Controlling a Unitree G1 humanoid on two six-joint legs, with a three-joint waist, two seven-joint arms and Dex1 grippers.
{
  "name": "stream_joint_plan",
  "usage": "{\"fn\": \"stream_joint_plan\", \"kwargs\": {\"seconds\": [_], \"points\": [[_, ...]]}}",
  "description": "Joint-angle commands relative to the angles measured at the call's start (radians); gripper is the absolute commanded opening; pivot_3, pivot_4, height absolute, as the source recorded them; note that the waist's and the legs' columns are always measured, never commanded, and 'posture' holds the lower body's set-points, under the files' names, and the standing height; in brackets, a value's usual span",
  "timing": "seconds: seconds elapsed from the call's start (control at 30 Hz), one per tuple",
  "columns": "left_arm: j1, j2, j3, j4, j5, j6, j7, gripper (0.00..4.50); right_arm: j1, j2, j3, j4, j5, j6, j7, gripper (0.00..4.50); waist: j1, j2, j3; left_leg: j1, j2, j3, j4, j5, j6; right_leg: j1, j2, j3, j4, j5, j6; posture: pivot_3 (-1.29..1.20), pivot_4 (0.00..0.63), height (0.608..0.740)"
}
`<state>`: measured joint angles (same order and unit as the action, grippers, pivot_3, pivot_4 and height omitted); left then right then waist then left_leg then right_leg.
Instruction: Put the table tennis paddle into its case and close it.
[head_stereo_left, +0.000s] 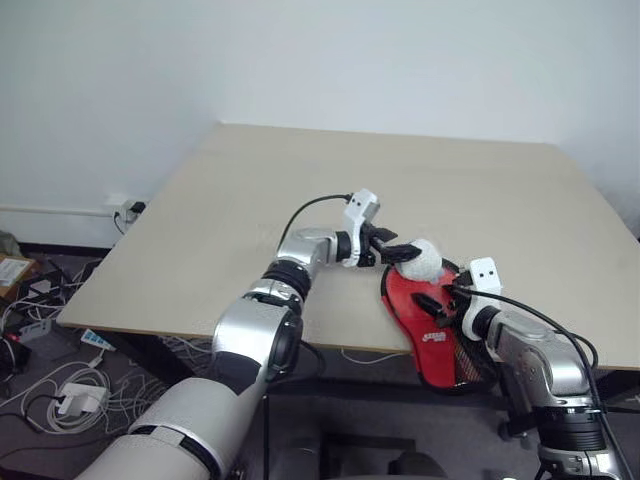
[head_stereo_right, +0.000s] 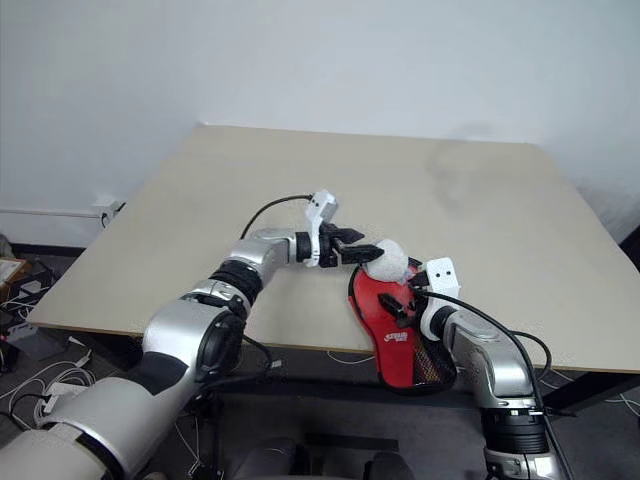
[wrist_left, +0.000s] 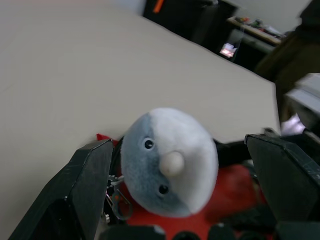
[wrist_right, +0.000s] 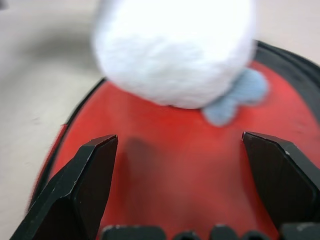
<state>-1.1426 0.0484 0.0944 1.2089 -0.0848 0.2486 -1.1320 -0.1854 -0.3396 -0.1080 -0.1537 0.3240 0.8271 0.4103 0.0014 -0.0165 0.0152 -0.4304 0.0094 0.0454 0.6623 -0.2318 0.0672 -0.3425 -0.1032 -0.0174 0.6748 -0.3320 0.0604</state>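
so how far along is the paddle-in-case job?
Done: the paddle lies in the case at the table's near edge. In hand: nothing; left gripper is open around a white plush toy on the red case, right gripper open over the case. Left: clear the toy, close the case.

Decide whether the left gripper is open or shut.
Open: the left gripper's black fingers stand wide apart either side of the plush toy, not pressing it.

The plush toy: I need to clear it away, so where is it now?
The plush toy sits on the far end of the red case, near the table's front edge, between the open left gripper's fingers.
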Motion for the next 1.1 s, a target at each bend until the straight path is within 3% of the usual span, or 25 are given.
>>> {"fn": "stream_joint_plan", "kwargs": {"seconds": [0.03, 0.23, 0.4, 0.73, 1.1], "points": [[0.048, 0.044, -0.046, -0.169, -0.03, 0.066, -0.151, 4.48, -0.054, -0.059, -0.087, -0.018, 0.023, 0.021, -0.013, 4.33, 0.0, 0.002, 0.001, 0.0, 0.0, 0.0, 0.0, 0.0, 0.0, 0.0, 0.0, 0.0, 0.0, 0.0, 0.0, 0.0, 0.0, 0.715], [0.305, 0.109, -0.22, -0.662, -0.071, 0.289, -0.291, 4.48, -0.115, -0.113, -0.129, -0.047, 0.065, 0.059, -0.002, 4.33, -0.003, 0.008, 0.001, 0.0, 0.001, 0.001, -0.002, 0.0, 0.0, -0.001, 0.001, 0.002, 0.0, 0.0, 0.0, 0.0, 0.0, 0.715], [0.448, 0.101, -0.351, -0.916, -0.073, 0.342, -0.238, 4.48, -0.173, -0.096, -0.13, -0.041, 0.083, 0.074, -0.021, 4.33, 0.002, 0.009, 0.001, 0.0, 0.002, 0.001, -0.001, 0.0, 0.0, 0.0, 0.0, 0.002, 0.0, 0.0, 0.0, 0.0, 0.0, 0.715], [0.418, -0.033, -0.402, -0.763, -0.016, 0.247, 0.041, 4.48, -0.242, -0.068, -0.107, 0.01, 0.08, 0.082, -0.055, 4.33, 0.006, 0.01, 0.0, 0.0, 0.001, 0.001, 0.001, -0.001, 0.002, 0.001, 0.0, 0.002, -0.001, 0.0, 0.0, 0.0, 0.0, 0.715], [0.413, -0.036, -0.457, -0.561, 0.105, 0.077, 0.203, 4.48, -0.312, -0.009, -0.078, 0.061, 0.159, 0.16, -0.011, 4.33, 0.006, 0.01, 0.0, 0.0, 0.0, 0.001, 0.001, -0.001, 0.002, 0.001, 0.0, 0.002, -0.001, 0.0, 0.0, 0.0, 0.0, 0.715]]}}
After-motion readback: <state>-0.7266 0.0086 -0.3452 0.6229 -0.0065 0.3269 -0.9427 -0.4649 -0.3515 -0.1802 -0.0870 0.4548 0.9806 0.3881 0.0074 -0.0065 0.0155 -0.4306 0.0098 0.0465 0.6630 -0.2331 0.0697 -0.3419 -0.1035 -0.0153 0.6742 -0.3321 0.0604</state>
